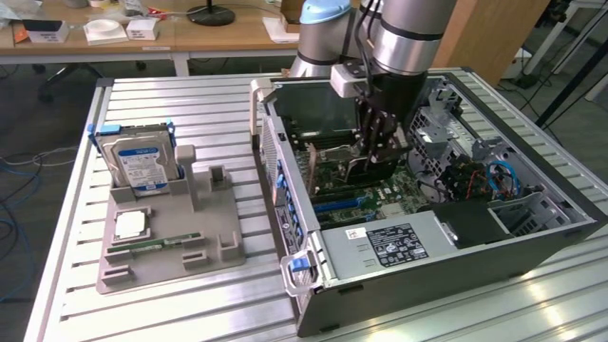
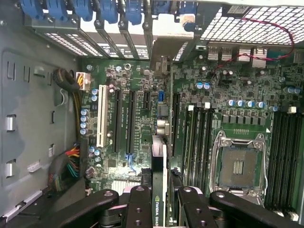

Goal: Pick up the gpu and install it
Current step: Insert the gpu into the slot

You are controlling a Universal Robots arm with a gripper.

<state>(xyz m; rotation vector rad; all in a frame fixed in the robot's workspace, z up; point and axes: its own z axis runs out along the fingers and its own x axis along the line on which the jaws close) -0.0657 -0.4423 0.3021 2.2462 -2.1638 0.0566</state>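
While the hand (image 2: 164, 194) clamps the thin flat gpu (image 2: 159, 161) edge-on, it seemingly hovers above the green motherboard (image 2: 137, 85).

Your worktable (image 1: 190, 114): silver slatted metal, spreading out below fingers (image 1: 378, 139). Well behind fingers: long wooden desk (image 1: 218, 35), black lamp base (image 1: 211, 14) and white boxes (image 1: 105, 30) on it. Brown wooden panel (image 1: 494, 35) behind, to exterior view's right. Grey floor (image 1: 38, 92) far to exterior view's left of fingers, loose cables (image 1: 19, 160) on it. Bright glare on near slats.
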